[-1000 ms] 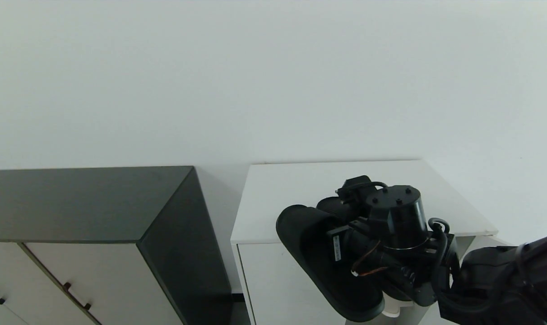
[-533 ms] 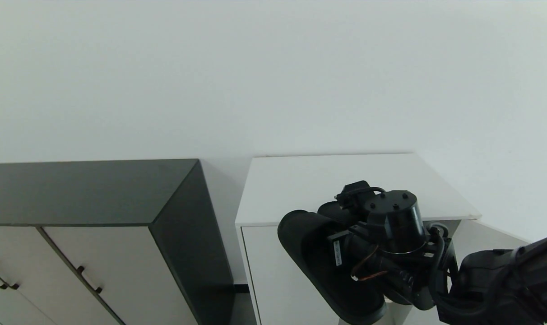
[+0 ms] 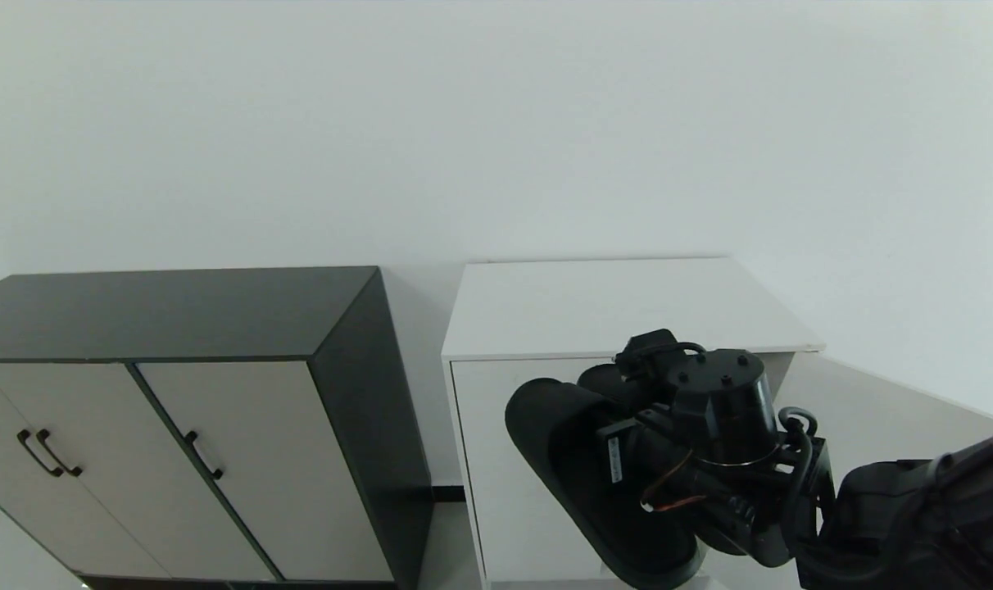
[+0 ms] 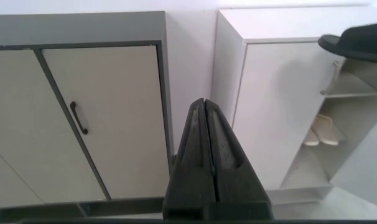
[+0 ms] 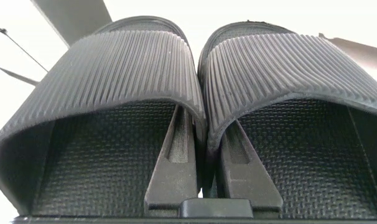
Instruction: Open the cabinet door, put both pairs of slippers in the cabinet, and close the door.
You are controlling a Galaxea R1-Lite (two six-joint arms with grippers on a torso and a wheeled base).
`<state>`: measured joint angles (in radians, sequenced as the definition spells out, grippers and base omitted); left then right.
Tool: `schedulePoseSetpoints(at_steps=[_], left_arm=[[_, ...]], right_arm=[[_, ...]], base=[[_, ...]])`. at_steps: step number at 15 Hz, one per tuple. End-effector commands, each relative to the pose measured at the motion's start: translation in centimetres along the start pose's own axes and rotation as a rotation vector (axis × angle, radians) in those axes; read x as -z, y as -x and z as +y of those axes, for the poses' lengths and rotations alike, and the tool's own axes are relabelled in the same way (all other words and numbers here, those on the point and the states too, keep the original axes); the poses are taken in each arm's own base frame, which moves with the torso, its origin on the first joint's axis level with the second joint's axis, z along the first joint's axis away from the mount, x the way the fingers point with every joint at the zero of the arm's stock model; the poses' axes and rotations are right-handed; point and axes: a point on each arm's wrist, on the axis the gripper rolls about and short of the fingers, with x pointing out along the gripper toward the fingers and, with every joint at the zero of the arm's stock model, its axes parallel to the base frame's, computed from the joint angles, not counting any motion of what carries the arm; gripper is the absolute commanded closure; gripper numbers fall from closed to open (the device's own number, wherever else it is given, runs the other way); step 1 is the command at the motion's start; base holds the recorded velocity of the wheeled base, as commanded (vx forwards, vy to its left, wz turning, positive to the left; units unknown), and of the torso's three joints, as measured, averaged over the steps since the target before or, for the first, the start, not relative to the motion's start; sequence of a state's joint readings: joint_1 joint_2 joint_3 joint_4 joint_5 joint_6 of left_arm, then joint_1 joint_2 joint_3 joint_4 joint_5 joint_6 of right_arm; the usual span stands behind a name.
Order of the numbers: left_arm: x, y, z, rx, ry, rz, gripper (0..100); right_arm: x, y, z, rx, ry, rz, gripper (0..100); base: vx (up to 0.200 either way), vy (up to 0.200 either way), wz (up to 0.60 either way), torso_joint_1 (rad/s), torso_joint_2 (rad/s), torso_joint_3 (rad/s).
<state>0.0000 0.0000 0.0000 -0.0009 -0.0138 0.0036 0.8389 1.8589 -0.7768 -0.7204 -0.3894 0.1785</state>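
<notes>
Right gripper [image 5: 204,140] pinches two black slippers [image 5: 123,74] together; left gripper [image 4: 204,112] is closed on nothing.

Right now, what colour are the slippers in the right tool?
Black: the slippers are black all over, with ribbed straps. The right wrist view shows them best.

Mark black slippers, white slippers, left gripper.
black slippers [image 3: 564,442]: head view, broad face of the nearer slipper.
white slippers [image 4: 330,129]: left wrist view, upper of one slipper.
left gripper [image 4: 204,107]: left wrist view, between its shut fingertips.
</notes>
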Motion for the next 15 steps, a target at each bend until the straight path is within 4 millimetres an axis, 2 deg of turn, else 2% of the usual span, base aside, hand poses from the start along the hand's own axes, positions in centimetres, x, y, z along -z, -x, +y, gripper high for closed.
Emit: schedulePoseSetpoints(at_steps=[1, 15], left_arm=[[0.01, -0.01, 0.0, 0.0, 0.001, 0.002, 100], [0.01, -0.01, 0.0, 0.0, 0.001, 0.002, 100]], right_arm=[[0.33, 0.02, -0.12, 0.003, 0.003, 0.007, 100], [0.37, 0.25, 0.21, -0.006, 0.01, 0.006, 100]], base=[[0.0, 0.0, 0.0, 0.0, 0.0, 0.0], [0.0, 0.0, 0.0, 0.0, 0.0, 0.0]])
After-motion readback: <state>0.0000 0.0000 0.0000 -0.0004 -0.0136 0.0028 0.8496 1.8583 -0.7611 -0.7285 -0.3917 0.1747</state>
